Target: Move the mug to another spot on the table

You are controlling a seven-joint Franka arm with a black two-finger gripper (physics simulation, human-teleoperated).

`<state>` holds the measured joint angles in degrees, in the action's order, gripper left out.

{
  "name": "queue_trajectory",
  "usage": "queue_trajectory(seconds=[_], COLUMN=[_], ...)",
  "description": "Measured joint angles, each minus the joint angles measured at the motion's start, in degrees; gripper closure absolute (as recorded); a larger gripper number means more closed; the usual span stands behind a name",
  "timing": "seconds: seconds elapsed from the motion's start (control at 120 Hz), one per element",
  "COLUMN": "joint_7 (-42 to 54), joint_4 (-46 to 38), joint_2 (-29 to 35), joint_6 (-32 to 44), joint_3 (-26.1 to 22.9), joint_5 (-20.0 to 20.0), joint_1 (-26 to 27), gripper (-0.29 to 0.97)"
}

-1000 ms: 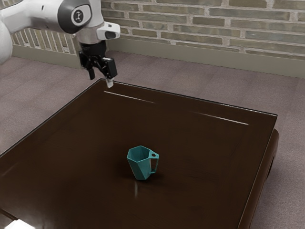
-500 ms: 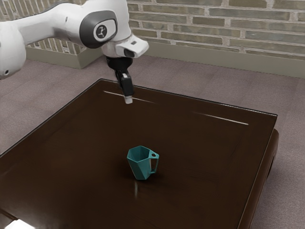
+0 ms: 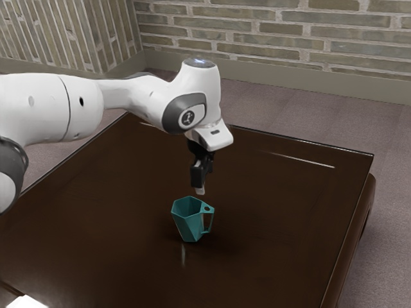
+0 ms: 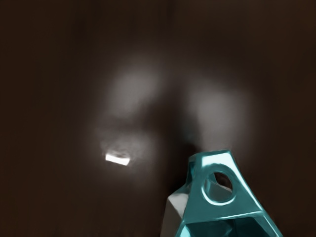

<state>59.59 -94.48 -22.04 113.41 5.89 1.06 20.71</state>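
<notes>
Pincer (image 3: 200, 187) pointing straight down, hanging just above mug (image 3: 191, 219), over rim on handle side. Not touching: thin gap btwn tip and rim. Spread or pressed together: cannot tell, seen edge-on in ext. view. Mug teal, faceted, upright on dark tabletop (image 3: 289, 205), directly below pincer, approx. mid-tabletop. Handle (image 3: 208, 218) on side twd ext. view's right. Wrist view: mug (image 4: 222, 210) close under hand, handle top w/ round hole. Glossy tabletop (image 4: 59, 74) beyond, w/ pale blurred reflections and one small bright glint (image 4: 117, 159) near mug. White arm (image 3: 96, 109) reaching in from ext. view's left. Brick wall (image 3: 289, 25) behind tabletop.
</notes>
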Motion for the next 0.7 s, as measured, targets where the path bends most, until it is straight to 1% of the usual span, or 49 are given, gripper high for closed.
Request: queue_trajectory(seconds=[0.108, 0.208, 0.467, 0.7], joint_7=[3.2, 4.6, 4.9, 4.2], joint_4=[-1.4, -1.7, -2.7, -4.6], joint_2=[-1.6, -3.0, -5.3, -5.4], joint_6=[2.1, 4.1, 7.0, 8.4], joint_3=[0.0, 0.0, 0.0, 0.0], joint_5=[-0.3, -1.3, -3.1, -3.5], joint_1=[0.1, 0.7, 1.0, 0.9], gripper=[0.0, 0.0, 0.0, 0.0])
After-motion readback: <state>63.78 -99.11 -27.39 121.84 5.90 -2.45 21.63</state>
